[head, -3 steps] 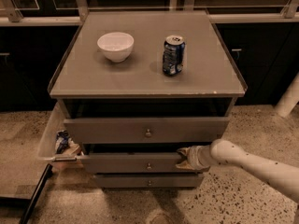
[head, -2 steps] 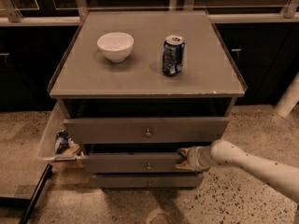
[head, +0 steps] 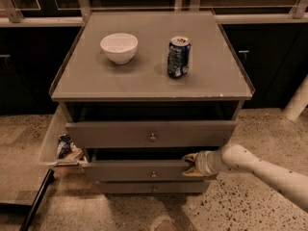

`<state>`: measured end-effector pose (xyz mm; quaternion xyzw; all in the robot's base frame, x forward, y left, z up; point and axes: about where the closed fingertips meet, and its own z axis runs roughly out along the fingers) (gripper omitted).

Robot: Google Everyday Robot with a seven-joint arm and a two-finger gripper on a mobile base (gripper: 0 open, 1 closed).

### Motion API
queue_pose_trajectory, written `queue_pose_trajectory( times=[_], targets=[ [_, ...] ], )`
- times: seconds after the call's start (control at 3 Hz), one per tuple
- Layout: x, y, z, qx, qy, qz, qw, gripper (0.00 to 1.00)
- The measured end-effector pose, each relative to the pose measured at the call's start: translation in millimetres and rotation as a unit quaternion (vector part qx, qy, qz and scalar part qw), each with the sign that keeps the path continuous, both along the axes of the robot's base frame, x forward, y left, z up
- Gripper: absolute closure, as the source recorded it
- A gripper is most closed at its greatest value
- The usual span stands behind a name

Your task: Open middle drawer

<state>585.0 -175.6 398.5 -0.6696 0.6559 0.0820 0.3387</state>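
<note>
**Gripper at the right end of the middle drawer**

At the far left, a pale side bin [head: 48,143] hangs off the cabinet with a few snack packets [head: 65,146] in it. On the counter [head: 144,83] stand a white bowl [head: 119,47] and, to its right and well apart, a blue drink can [head: 178,57].

Below, the top drawer [head: 115,134] stands well out. Under it the middle drawer [head: 125,171] sits out a little, with a dark gap above its front, and the bottom drawer [head: 130,188] looks closed.

The middle drawer's small round knob [head: 153,173] is at its centre, untouched. The gripper [head: 191,163] is at the upper right corner of that front, on a white arm [head: 269,172] that comes in from the right. Its jaws are partly spread, not closed on the edge.

The drawer looks rigid and fairly light, and should slide straight on its runners. The knob is small and smooth, so likely slippery. The top lip gives a surer hold, though a pull from one end may skew the drawer and make it bind.
</note>
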Motion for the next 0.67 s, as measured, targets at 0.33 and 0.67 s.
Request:
queue_pose_trajectory(
  times=[0.33,0.67],
  targets=[
    [-23.2,-13.9,4.7,0.030,0.017,0.005,0.9994,0.76],
    [-30.4,-15.3,7.7,0.035,0.019,0.009,0.9992,0.98]
  ],
)
